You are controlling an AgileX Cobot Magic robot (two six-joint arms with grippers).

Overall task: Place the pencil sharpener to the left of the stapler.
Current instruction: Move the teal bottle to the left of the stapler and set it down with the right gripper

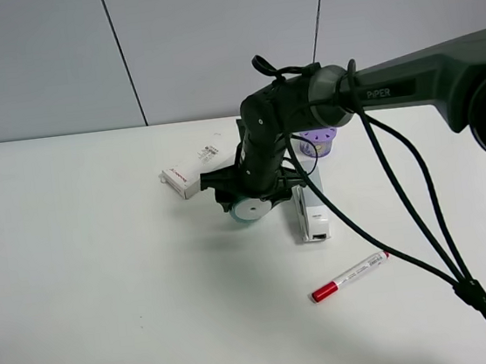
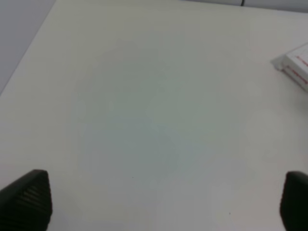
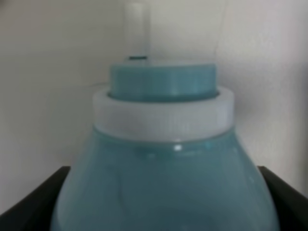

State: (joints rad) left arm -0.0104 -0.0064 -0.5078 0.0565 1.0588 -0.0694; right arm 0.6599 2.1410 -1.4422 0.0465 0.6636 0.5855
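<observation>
My right gripper (image 1: 249, 197) is shut on the teal pencil sharpener (image 1: 247, 210), whose white round end face points toward the front of the table. It hangs low over the table, just left of the light grey stapler (image 1: 308, 214), which lies lengthwise. In the right wrist view the sharpener (image 3: 163, 159) fills the picture between two dark fingertips (image 3: 29, 204). Whether it touches the table I cannot tell. My left gripper (image 2: 166, 199) is open above bare table, far from both, and is out of the exterior high view.
A flat white box (image 1: 193, 170) lies behind and left of the sharpener, and shows in the left wrist view as the box (image 2: 296, 65). A purple round container (image 1: 319, 142) stands behind the stapler. A red-capped marker (image 1: 350, 277) lies at the front right. Black cables (image 1: 422, 214) trail from the right arm.
</observation>
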